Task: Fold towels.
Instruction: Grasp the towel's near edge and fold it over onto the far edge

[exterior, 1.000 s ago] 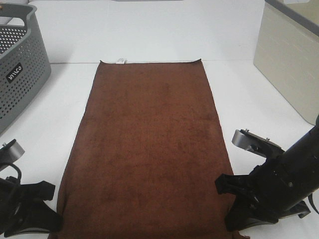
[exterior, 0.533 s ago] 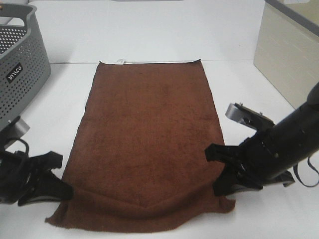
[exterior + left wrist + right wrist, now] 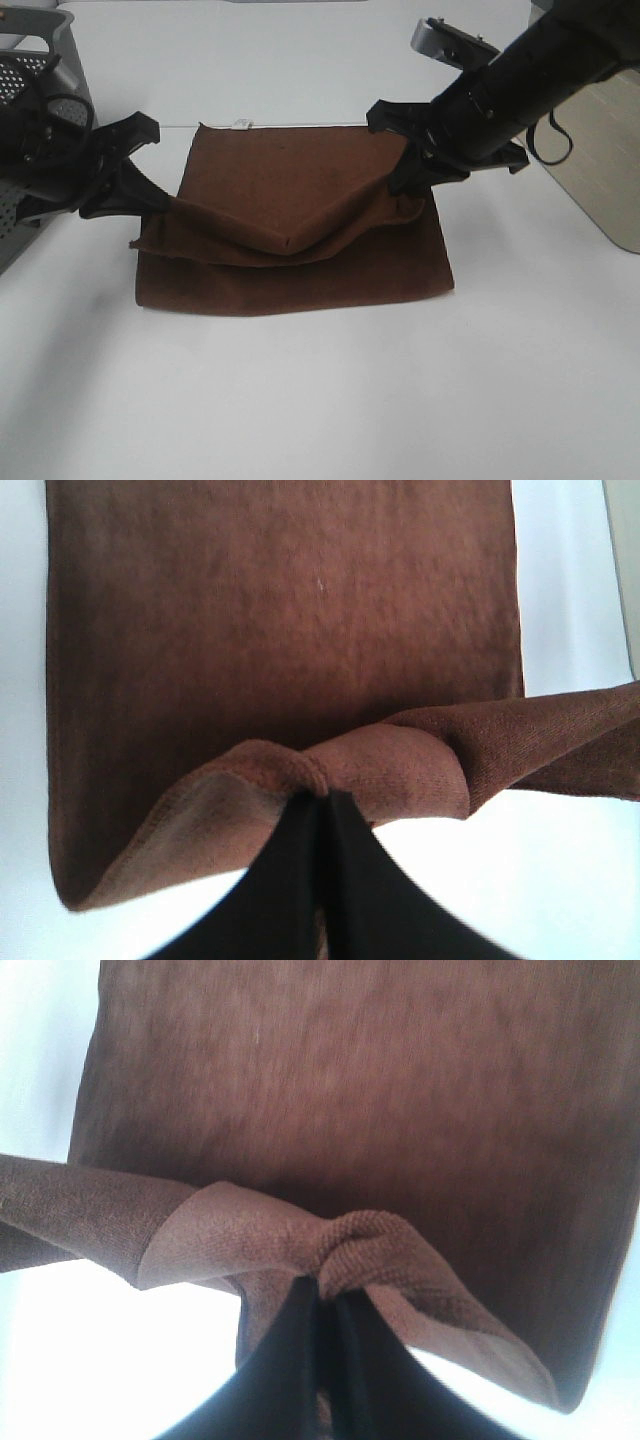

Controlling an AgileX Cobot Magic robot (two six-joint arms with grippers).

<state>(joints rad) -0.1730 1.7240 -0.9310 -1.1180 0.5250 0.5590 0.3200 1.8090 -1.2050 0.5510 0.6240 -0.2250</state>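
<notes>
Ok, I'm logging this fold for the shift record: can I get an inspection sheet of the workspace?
Surface: white table, no stains seen.
Job's things: brown towel, near edge held up over the far half, sagging in the middle; white tag on far edge.
Clutter: nothing seen.
Grippers: left gripper shut on one towel corner; right gripper shut on the other.
Cables: black cable loop on the right, off the towel.
Surroundings: grey basket far left, beige cabinet far right.
</notes>
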